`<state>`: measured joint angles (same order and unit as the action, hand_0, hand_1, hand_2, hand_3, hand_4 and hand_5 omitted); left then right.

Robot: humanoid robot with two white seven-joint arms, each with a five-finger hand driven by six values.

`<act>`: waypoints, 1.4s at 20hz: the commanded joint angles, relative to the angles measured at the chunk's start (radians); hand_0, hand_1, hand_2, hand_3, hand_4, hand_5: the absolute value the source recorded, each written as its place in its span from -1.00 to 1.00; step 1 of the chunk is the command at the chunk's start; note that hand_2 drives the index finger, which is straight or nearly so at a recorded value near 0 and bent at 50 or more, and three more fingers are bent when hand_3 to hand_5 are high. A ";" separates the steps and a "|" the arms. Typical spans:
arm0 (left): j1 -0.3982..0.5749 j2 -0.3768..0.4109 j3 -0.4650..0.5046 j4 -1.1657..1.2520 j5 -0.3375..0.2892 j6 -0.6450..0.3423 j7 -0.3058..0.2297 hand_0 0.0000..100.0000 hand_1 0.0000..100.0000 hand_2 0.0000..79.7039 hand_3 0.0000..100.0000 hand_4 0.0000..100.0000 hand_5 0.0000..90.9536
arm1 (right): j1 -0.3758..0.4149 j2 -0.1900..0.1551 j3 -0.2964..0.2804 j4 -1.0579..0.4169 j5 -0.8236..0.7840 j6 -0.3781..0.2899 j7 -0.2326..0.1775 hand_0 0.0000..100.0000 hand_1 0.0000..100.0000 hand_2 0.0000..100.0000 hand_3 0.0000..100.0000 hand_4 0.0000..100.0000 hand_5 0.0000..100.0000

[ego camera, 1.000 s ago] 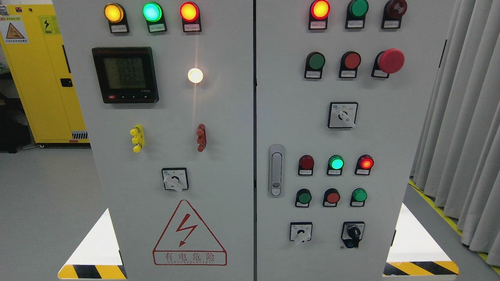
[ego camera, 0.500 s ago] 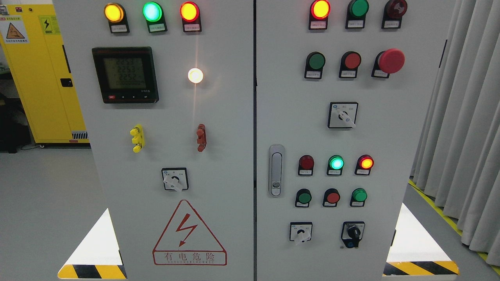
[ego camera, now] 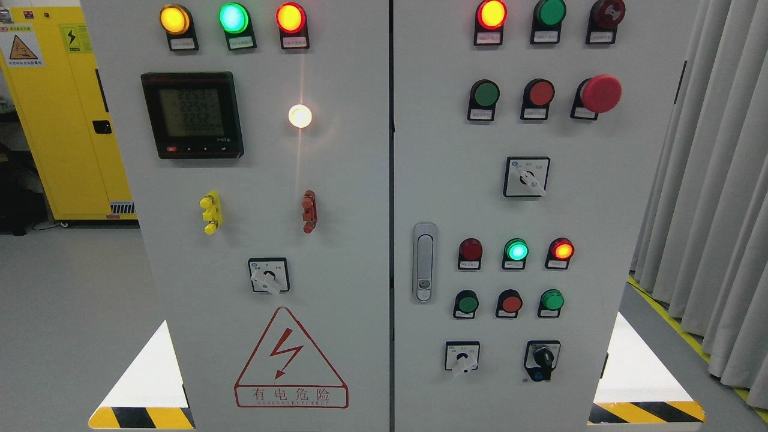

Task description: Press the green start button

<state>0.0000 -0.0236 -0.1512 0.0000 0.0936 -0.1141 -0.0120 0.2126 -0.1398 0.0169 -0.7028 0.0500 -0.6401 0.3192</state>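
Still unchanged: green start button unpressed on right cabinet door, left of red button, lamps lit as before, neither hand nor fingers in view.

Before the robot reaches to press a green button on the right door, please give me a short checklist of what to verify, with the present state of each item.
1. Hand ready in view: not ok; neither robot hand shows in the head view.
2. Which button is the start: cannot tell; green buttons sit at upper green button, lower-left green button and lower-right green button, and the labels are too small to read.
3. Path to the right door: ok; nothing stands in front.
4. Panel powered: ok; green indicator lamp glows.
5. Red mushroom button nearby: ok, but keep away from it.
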 commanded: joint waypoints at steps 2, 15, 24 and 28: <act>0.002 -0.059 -0.001 -0.028 0.000 -0.001 0.000 -0.76 0.11 -1.00 -1.00 -1.00 -1.00 | 0.062 -0.050 -0.017 -0.519 0.077 -0.087 0.004 -0.63 0.06 -1.00 -0.69 -0.89 -1.00; 0.002 -0.079 -0.002 -0.028 -0.002 -0.001 0.000 -0.76 0.11 -1.00 -1.00 -1.00 -1.00 | 0.004 -0.052 -0.037 -0.819 0.241 -0.095 0.073 -0.65 0.27 -1.00 0.28 0.35 0.09; 0.002 -0.079 -0.002 -0.028 -0.002 -0.001 0.000 -0.76 0.11 -1.00 -1.00 -1.00 -1.00 | -0.168 -0.044 -0.147 -0.931 0.548 -0.096 0.043 -0.80 0.38 -1.00 0.57 0.54 0.66; 0.002 -0.079 -0.002 -0.028 -0.002 -0.001 0.000 -0.76 0.11 -1.00 -1.00 -1.00 -1.00 | -0.255 -0.044 -0.183 -0.965 0.662 -0.095 0.006 -0.42 0.42 -1.00 0.53 0.55 0.75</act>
<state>0.0000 -0.0955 -0.1531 0.0000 0.0921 -0.1147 -0.0119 0.0628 -0.1841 -0.0705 -1.4966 0.5569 -0.7357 0.3487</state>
